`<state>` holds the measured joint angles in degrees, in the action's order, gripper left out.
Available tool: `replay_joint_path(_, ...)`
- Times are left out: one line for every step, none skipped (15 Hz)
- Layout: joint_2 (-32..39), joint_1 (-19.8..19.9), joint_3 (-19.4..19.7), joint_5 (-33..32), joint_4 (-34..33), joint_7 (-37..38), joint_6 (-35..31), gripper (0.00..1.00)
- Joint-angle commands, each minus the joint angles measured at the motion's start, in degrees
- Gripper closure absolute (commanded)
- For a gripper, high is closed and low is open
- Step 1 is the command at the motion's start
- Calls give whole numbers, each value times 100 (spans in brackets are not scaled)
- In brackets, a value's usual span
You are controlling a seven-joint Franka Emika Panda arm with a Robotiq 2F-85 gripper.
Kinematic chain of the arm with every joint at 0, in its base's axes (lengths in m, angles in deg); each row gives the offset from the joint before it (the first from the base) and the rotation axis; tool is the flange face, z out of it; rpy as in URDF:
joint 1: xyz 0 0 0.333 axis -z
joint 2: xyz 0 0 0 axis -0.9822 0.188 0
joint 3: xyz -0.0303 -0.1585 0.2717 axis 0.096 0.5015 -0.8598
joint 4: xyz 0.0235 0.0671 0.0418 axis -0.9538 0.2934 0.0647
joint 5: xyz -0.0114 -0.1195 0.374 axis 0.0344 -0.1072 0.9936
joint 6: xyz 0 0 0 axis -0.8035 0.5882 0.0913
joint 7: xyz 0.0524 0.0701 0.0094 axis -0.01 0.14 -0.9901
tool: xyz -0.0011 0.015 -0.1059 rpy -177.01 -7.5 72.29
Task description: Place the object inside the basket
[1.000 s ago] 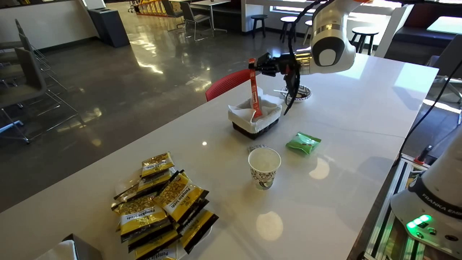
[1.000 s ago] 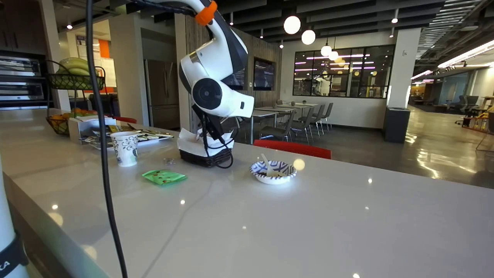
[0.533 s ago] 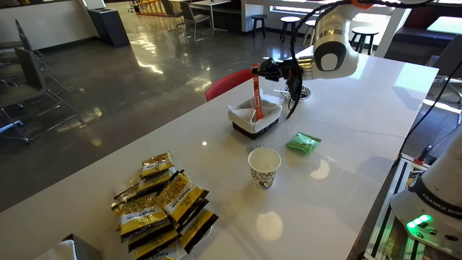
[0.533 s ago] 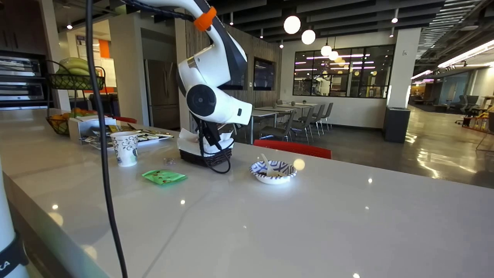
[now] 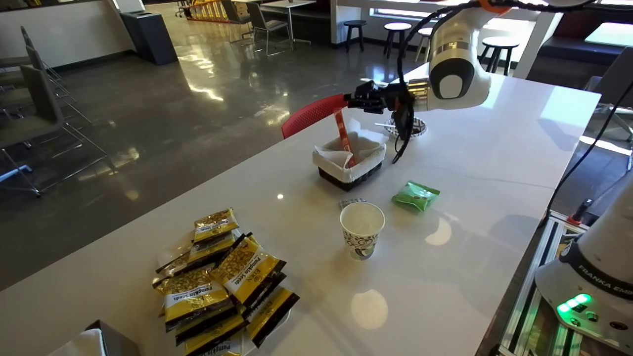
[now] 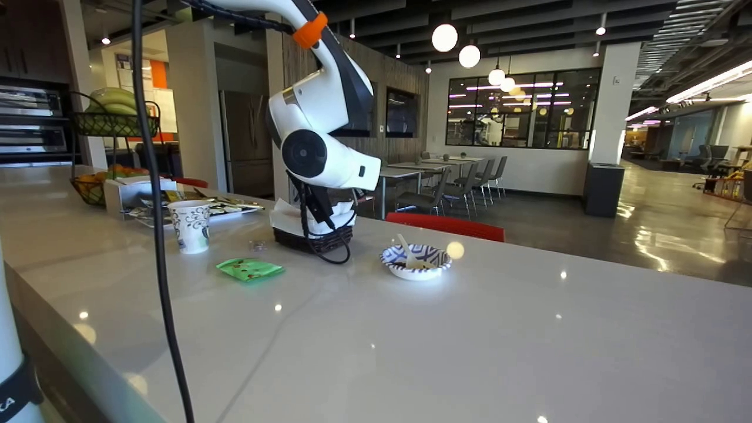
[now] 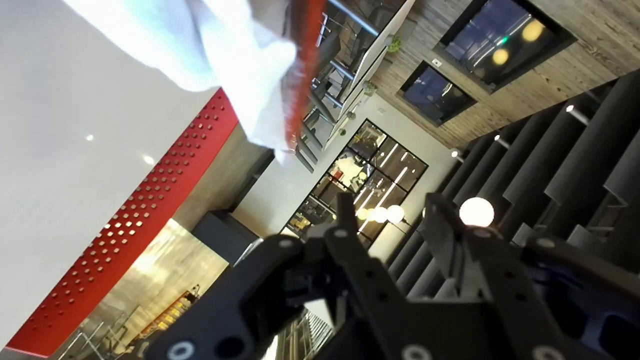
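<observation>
The object, a long red-pink stick (image 5: 344,138), stands tilted in the basket (image 5: 332,166), its lower end among the white paper and its upper end above the rim. The basket is dark with white paper lining, and also shows in an exterior view (image 6: 291,239). My gripper (image 5: 352,100) is above the basket, just beside the stick's top end and apart from it. In the wrist view the gripper (image 7: 389,200) is open with nothing between its fingers. The stick shows there as a blurred red strip (image 7: 302,65) beside white paper (image 7: 250,65). In an exterior view the arm hides the stick.
A paper cup (image 5: 362,227), a green packet (image 5: 416,196) and a small clear packet (image 5: 352,202) lie near the basket. A patterned bowl (image 6: 416,261) with a spoon stands behind it. Yellow seed packets (image 5: 217,287) are piled on the table. A red chair (image 5: 311,116) stands at the edge.
The gripper came down with the stick held at its top, then opened and let go. The stick now leans away from the fingers in the basket.
</observation>
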<state>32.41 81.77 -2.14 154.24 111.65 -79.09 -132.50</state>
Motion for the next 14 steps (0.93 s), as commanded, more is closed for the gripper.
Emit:
replay_joint_path(-189, -3, -76, -585, 146, 228, 14, 29)
replay_joint_path(-226, -4, -90, -755, 151, 280, -5, 22)
replay_joint_path(-352, -9, -105, -1026, 166, 432, -152, 14)
replay_joint_path(-447, -15, -121, -1303, 185, 612, -251, 7)
replay_joint_path(-607, -15, -134, -1563, 217, 808, -383, 1)
replay_joint_path(-762, -17, -158, -1820, 245, 1000, -507, 0)
replay_joint_path(-991, -18, -189, -2080, 278, 1162, -666, 0)
replay_joint_path(-1226, -14, -231, -2315, 306, 1280, -833, 0)
replay_joint_path(-1506, -13, -295, -2640, 347, 1455, -1064, 0)
replay_joint_path(-1730, -17, -373, -3171, 399, 1915, -1290, 0)
replay_joint_path(-1919, -37, -520, -3642, 472, 2265, -1685, 0)
replay_joint_path(-2076, -73, -661, -4095, 602, 2624, -1793, 0)
replay_joint_path(-2276, -115, -760, -4563, 801, 3127, -1709, 1)
replay_joint_path(-2458, -116, -838, -5026, 929, 3537, -1602, 0)
